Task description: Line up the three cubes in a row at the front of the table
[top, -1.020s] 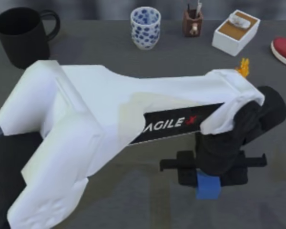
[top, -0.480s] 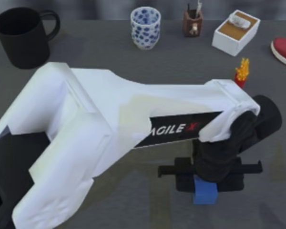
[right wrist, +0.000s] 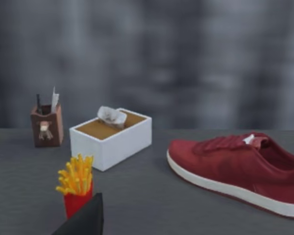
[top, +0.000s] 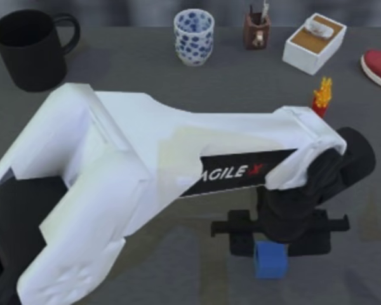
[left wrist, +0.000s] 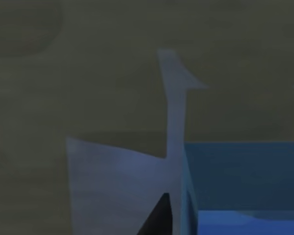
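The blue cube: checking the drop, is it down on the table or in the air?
Cannot tell. The blue cube sits between the left gripper fingers; contact with the table is hidden.

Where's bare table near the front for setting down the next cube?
Bare table lies right of the small blue cube under the left gripper, out to the edge. Another patch sits between the fries and red shoe. The left arm covers the front left.

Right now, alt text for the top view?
The left arm reaches across the table, its gripper over a small blue cube near the front edge. Along the back: black mug, patterned cup, tissue box.
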You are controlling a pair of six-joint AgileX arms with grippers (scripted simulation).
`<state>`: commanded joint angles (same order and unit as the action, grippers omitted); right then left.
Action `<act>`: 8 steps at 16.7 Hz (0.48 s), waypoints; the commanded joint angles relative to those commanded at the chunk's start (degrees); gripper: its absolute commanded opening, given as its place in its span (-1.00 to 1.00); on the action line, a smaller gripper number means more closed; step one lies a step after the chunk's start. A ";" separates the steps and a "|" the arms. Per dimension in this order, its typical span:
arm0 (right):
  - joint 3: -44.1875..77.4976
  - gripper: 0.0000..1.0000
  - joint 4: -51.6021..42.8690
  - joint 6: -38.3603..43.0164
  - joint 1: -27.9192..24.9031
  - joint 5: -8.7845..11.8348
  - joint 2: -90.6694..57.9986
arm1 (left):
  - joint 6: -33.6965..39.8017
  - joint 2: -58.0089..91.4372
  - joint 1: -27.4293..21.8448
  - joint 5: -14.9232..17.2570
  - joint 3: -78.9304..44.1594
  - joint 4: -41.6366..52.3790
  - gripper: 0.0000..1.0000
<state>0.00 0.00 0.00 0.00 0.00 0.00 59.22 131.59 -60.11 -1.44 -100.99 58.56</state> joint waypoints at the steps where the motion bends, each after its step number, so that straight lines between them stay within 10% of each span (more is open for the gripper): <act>1: 0.00 1.00 0.00 0.00 0.00 0.00 0.00 | 0.00 0.00 0.00 0.00 0.00 0.00 0.81; 8: 0.00 1.00 0.00 0.00 0.00 0.00 0.00 | 0.00 0.00 0.00 0.00 0.00 0.00 1.00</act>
<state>0.00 0.00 0.00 0.00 0.00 0.00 59.22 131.59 -60.11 -1.44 -100.99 58.56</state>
